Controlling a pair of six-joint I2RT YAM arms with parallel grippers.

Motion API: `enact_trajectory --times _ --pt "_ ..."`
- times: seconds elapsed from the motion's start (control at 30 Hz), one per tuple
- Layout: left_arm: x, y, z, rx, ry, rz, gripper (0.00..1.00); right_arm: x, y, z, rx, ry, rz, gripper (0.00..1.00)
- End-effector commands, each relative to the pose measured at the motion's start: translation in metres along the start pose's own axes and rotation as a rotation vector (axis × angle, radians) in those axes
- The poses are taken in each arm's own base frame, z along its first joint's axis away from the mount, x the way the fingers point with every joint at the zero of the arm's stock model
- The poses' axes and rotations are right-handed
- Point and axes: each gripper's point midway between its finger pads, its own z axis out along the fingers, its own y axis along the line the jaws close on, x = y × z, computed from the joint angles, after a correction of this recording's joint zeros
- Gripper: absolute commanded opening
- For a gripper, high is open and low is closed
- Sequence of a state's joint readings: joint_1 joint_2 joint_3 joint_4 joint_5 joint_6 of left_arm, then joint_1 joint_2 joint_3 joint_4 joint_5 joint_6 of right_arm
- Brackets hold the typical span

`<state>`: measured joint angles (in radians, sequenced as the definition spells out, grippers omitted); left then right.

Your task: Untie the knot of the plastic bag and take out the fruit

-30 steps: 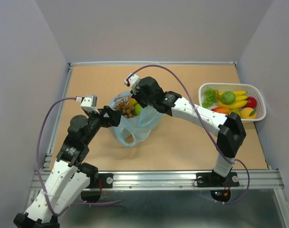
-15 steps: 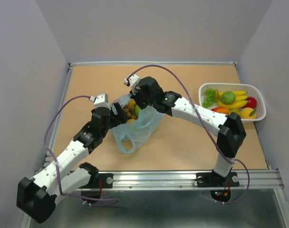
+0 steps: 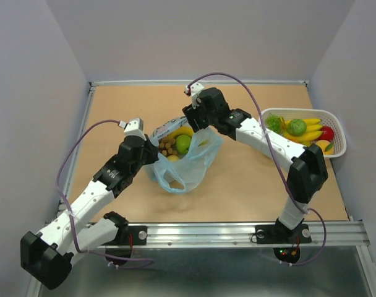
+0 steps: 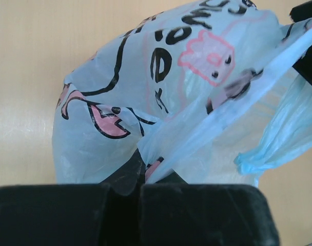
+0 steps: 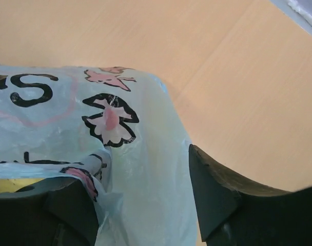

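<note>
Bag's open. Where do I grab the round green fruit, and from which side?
Take the green fruit across its round middle, coming straight down through the open mouth of the plastic bag. It sits uppermost and uncovered, while the brown bunch and banana crowd its sides, so only the top is free.

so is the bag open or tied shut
Open: the mouth of the plastic bag gapes in the top view, showing the fruit inside.
</note>
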<state>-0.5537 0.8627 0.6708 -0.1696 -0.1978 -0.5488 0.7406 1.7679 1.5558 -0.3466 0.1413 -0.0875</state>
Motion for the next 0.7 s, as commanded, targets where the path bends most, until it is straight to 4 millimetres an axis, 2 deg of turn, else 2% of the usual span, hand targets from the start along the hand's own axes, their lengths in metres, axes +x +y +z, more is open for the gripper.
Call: enact_trajectory --times 0.0,0.03,0.1,0.13,0.17,0.2,0.23,0.27,0.33,0.37,0.47,0.53,0.57,0.6,0.63,0.67 --pt "-0.004 -0.008 -0.007 0.015 0.058 0.027 0.00 -0.056 0.002 -0.047 -0.106 -0.159 0.059 0.73" --pt "-0.007 -0.012 -0.005 0.018 0.065 0.027 0.00 -0.069 0.017 -0.069 -0.168 -0.203 0.064 0.77" --pt "-0.007 -0.018 -0.005 0.033 0.088 0.027 0.00 -0.073 0.038 -0.090 -0.246 -0.231 0.056 0.79" --pt "-0.009 -0.022 -0.005 0.045 0.091 0.025 0.00 -0.067 0.055 -0.099 -0.295 -0.227 0.048 0.79" --pt "-0.008 -0.024 -0.004 0.049 0.100 0.021 0.00 -0.072 0.061 -0.114 -0.328 -0.252 0.059 0.79" --pt "-0.009 -0.025 -0.005 0.055 0.100 0.018 0.00 -0.064 0.076 -0.119 -0.390 -0.235 0.091 0.79" --pt "-0.009 -0.025 -0.005 0.055 0.101 0.014 0.00 -0.067 0.082 -0.128 -0.420 -0.245 0.107 0.78" --pt "-0.008 -0.025 -0.005 0.055 0.102 0.013 0.00 -0.063 0.095 -0.139 -0.458 -0.252 0.122 0.77" --pt "-0.007 -0.025 -0.006 0.054 0.104 0.012 0.00 -0.059 0.104 -0.146 -0.465 -0.271 0.127 0.77" --pt "-0.007 -0.025 -0.006 0.054 0.106 0.012 0.00 -0.043 0.113 -0.144 -0.482 -0.241 0.140 0.77" --pt "-0.006 -0.024 -0.008 0.053 0.113 0.009 0.00 -0.028 0.124 -0.137 -0.529 -0.205 0.182 0.72" --pt "-0.005 -0.023 -0.010 0.052 0.114 0.007 0.00 -0.001 0.136 -0.116 -0.556 -0.149 0.206 0.71" --pt "-0.006 -0.023 -0.011 0.052 0.112 0.007 0.00 -0.005 0.136 -0.110 -0.549 -0.164 0.221 0.71" --pt "-0.005 -0.022 -0.011 0.046 0.112 0.008 0.00 0.010 0.132 -0.094 -0.496 -0.145 0.242 0.70" --pt "-0.003 -0.020 -0.011 0.041 0.116 0.005 0.00 0.012 0.130 -0.077 -0.457 -0.156 0.262 0.70" --pt "-0.003 -0.019 -0.013 0.041 0.114 0.001 0.00 0.012 0.128 -0.069 -0.431 -0.169 0.279 0.70"
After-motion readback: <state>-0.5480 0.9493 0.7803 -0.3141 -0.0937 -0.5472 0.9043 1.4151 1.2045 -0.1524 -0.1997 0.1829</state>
